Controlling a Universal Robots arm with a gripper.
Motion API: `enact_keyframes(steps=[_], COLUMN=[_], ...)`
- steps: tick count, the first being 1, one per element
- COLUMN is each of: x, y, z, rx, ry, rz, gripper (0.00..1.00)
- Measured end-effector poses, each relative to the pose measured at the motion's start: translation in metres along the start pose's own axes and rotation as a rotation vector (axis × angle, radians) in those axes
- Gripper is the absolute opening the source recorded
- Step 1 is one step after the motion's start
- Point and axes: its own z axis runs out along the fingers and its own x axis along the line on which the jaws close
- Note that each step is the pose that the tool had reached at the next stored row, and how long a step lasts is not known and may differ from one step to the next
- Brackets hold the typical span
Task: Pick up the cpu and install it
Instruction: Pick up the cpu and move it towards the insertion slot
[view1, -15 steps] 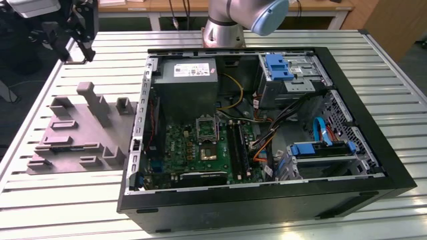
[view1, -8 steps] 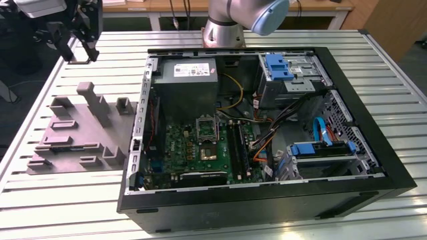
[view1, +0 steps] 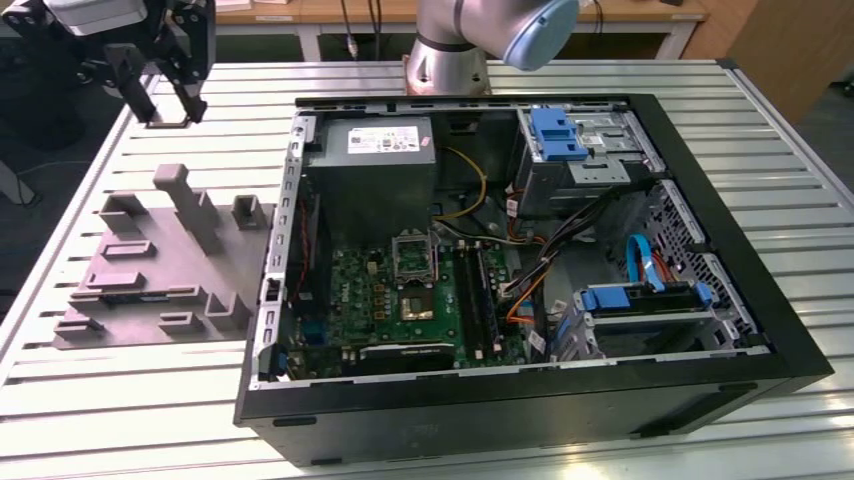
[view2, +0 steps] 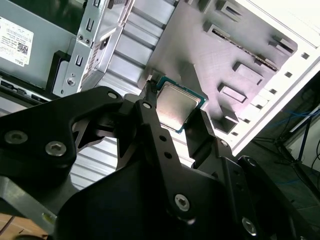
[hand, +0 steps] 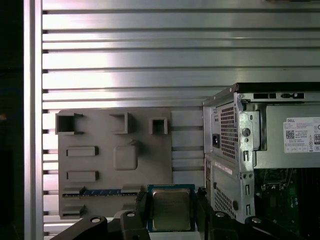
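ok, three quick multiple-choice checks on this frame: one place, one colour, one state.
1. In the exterior view, the gripper is: A) over the table, at the exterior view's left of the computer case; B) inside the case; C) at the case's right.
2. The moulded tray is: A) blue; B) grey; C) red.
3. The gripper is: A) open, empty; B) shut on the cpu; C) open around the tray.
Answers: 1 A, it hangs outside the case wall, above the slatted table. 2 B, grey all over. 3 B, both wrist views show the cpu clamped between its fingers.
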Motion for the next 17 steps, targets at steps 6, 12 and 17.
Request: enact_keyframes(steps=[6,12,17], x=[-0.0037,-0.0055,-0.0067], y=[0.0002,0.0002,0.0003], z=[0.0001,0.0001,0.0002], rx=[0.0,0.0001,0.0], ry=[0.0,0.0,0.0], rz=[0.0,0.0,0.0], gripper=[0.47,0.47,0.47])
